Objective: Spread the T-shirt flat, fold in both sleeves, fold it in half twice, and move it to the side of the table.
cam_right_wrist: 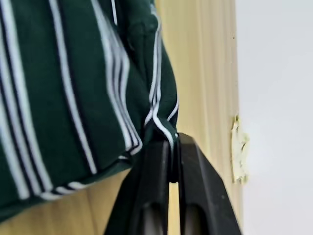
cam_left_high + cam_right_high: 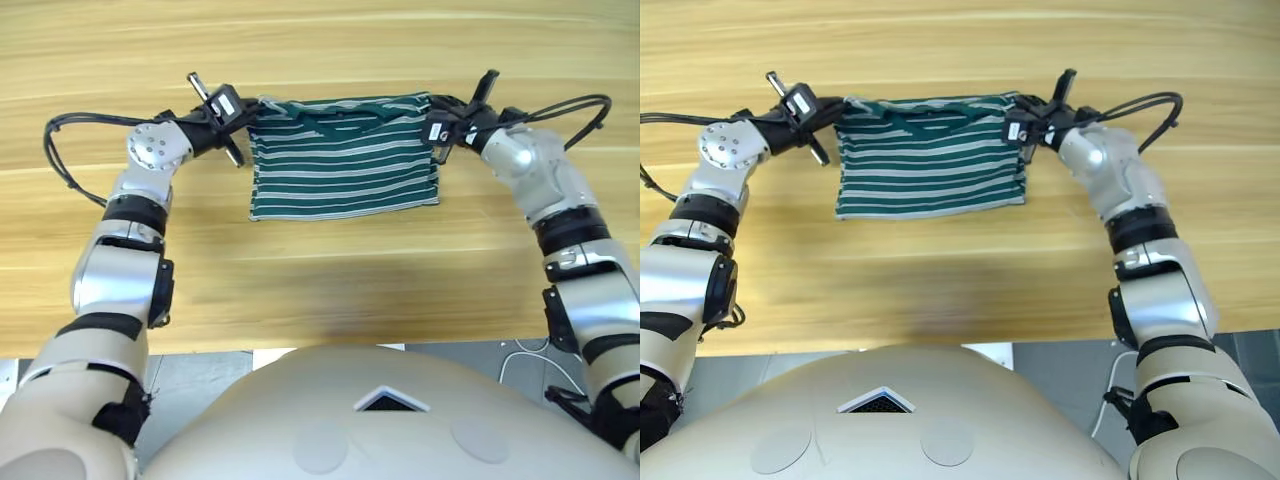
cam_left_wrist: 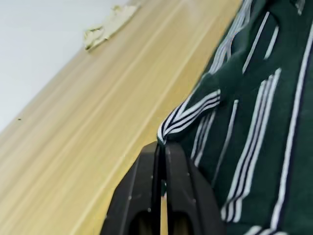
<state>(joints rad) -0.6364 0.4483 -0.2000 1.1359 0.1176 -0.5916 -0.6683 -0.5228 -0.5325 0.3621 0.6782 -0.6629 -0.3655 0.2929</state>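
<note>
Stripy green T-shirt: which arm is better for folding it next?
Neither alone, I think. The left claw is shut on one far corner of the green-and-white striped cloth T-shirt, the right claw on the other, evenly matched. Folding it in half probably needs both together.

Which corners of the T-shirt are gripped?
The T-shirt's two far corners, by the neckline: left gripper and right gripper pinch them; near corners are free.

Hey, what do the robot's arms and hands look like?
The left arm and right arm have rounded silver-grey shells with black bands at the joints. A black cable loops out beside each wrist. The left hand and right hand are black, each with two slim tapered fingers.
</note>
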